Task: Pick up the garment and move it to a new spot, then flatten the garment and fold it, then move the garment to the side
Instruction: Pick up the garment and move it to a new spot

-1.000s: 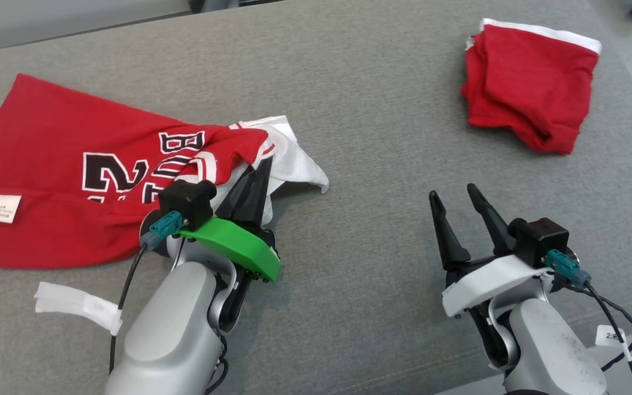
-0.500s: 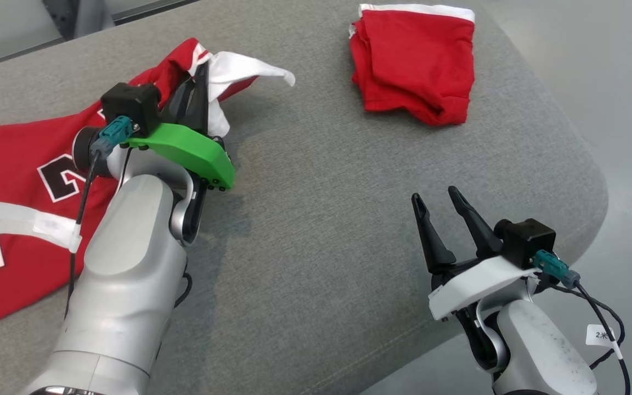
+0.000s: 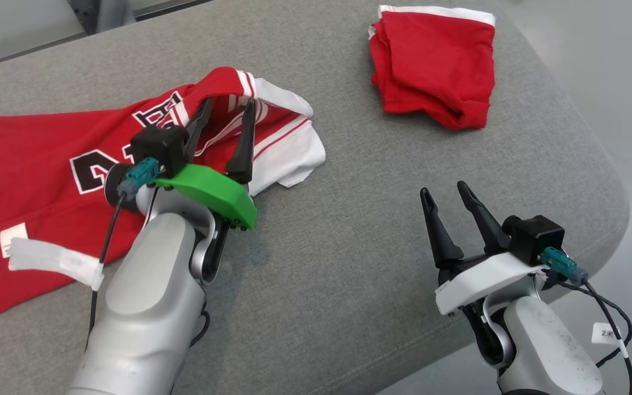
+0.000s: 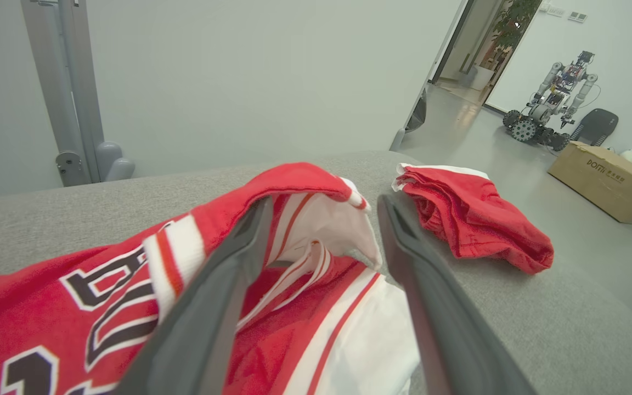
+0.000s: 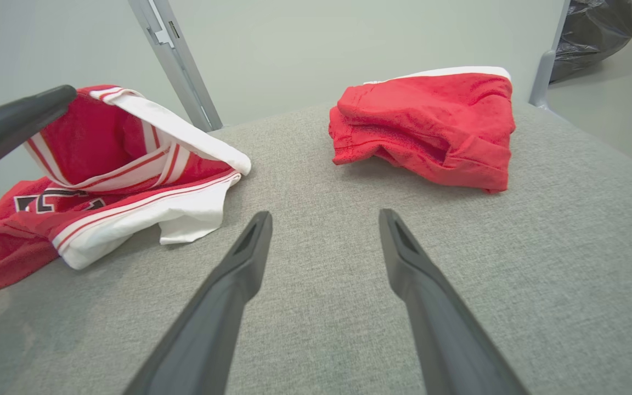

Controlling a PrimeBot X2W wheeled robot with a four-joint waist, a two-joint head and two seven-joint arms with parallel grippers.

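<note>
Released since half a second back: the left gripper [image 3: 227,104], then pinched shut on the white-trimmed end of the jersey [image 3: 36,148], is now seen spread wide, with nothing clamped. Trimmed cloth is left humped over and between its fingers [image 4: 223,296], clearest in the left wrist view, and is likely touching one of them. Further out, the right gripper [image 3: 444,189] is held wide and empty over the near right part of the grey cushion [image 3: 349,247], well apart from any cloth. The jersey is spread along the cushion's left side and cut off by the head view's left border, with its bunched end near the middle. At the far right corner the folded red garment [image 3: 436,60] is parked. The jersey is judged light, soft and limp. Sag and drag are expected, so hold is best taken at the trimmed edge or at two corners, not mid-panel. Bare cushion is left between the jersey and the rounded right edge; the drop-off there is to be minded.
</note>
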